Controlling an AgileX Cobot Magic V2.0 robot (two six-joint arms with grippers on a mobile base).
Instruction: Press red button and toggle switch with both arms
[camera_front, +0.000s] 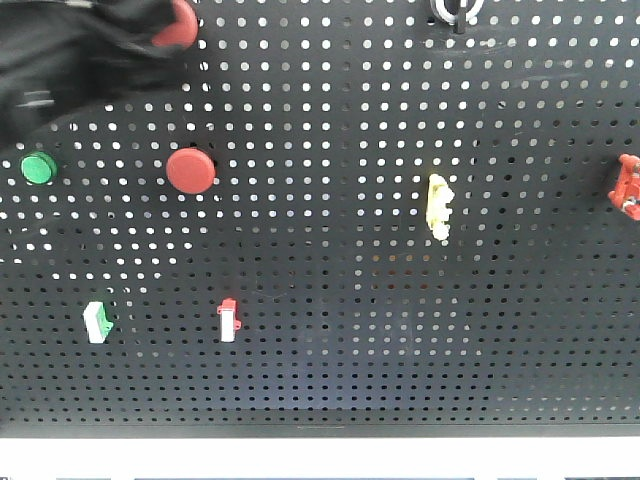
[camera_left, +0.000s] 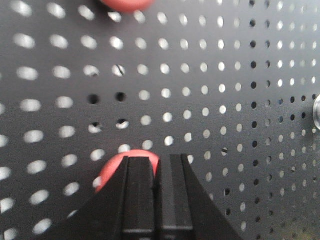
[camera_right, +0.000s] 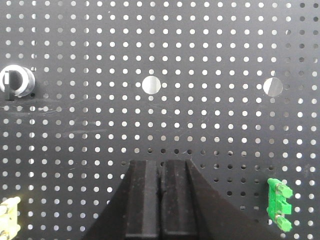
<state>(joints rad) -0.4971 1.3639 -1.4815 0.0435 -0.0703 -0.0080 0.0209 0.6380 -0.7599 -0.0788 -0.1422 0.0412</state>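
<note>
Red button (camera_left: 111, 171) perhaps touching closed left end effector (camera_left: 156, 160), right end effector (camera_right: 161, 165) closed, empty

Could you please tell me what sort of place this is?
Probably a robot test bench: a black perforated panel carries a round red push button, a small black toggle switch in a silver collar, and a yellow clip-shaped piece.

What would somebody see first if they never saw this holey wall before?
Two bright red buttons at the upper left of the black board pop out first: the lower red button sits in the open, and the upper red button peeks from under the blurry left arm. Next come the green button at the left edge and the yellow clip toward the right.
</note>
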